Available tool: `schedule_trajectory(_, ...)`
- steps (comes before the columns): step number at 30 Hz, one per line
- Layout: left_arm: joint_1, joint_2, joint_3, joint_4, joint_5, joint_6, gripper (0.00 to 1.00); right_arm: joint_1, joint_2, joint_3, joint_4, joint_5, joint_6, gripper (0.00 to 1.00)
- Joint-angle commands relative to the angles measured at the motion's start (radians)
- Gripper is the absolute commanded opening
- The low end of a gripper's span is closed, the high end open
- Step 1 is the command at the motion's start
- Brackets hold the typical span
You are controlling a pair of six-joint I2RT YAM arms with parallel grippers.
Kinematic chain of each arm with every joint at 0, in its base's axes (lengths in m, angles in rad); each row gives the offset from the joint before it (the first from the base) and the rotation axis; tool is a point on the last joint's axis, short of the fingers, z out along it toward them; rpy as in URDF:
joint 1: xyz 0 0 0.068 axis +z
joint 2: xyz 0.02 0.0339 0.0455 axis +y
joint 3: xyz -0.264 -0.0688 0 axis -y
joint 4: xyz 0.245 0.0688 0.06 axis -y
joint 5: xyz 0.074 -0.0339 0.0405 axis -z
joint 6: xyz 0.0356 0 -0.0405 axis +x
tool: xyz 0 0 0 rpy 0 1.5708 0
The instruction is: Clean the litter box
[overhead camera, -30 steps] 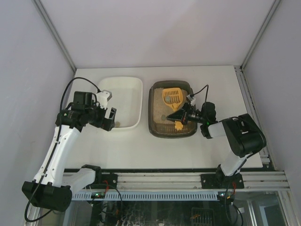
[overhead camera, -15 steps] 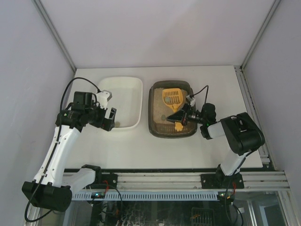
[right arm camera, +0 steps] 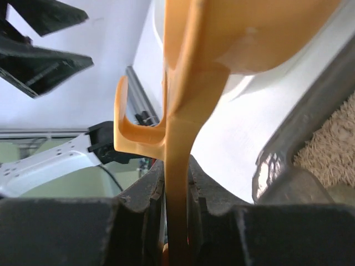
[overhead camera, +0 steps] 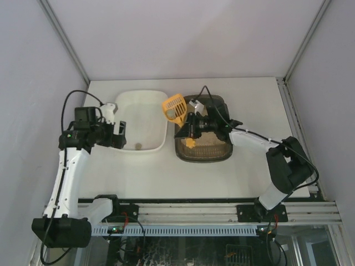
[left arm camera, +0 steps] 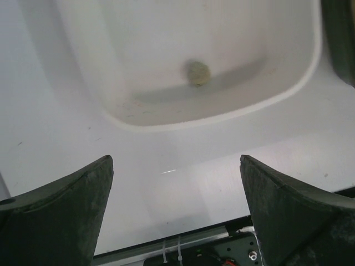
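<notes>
Beside the left rim of the white rectangular plastic tray, the left gripper has its fingers wide apart, empty. A small greyish clump lies in the tray. Over its right rim hangs a yellow slotted plastic scoop, its handle clamped between the right gripper's fingers. Just right of the tray sits the dark brown-olive plastic litter box.

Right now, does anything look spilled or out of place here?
Nothing stands out. The only stray-looking bit is a small greyish lump in the white tray, beside the litter box. The right gripper holds the yellow scoop raised between them.
</notes>
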Motion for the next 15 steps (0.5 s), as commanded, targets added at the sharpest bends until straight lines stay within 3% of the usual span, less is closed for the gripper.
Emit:
schedule_trajectory(1,0.206,0.005,0.081,0.023,0.098,-0.014,1.00,0.114,0.060,0.234,-0.463,0.277,-0.282,0.00)
schedule_trajectory(5,0.348,0.042,0.087,0.025,0.155,-0.007,1.00,0.231,0.188,0.485,-0.766,0.548,-0.359,0.00)
schedule_trajectory(9,0.406,0.027,0.071,0.067,0.107,-0.020,1.00,0.377,0.331,0.744,-1.055,0.933,-0.432,0.00)
schedule_trajectory(11,0.417,0.017,0.064,0.074,0.105,-0.021,1.00,0.438,0.392,0.837,-1.140,1.097,-0.460,0.00)
schedule_trajectory(15,0.426,-0.021,0.030,0.123,0.100,-0.046,1.00,0.497,0.455,0.915,-1.193,1.246,-0.482,0.00)
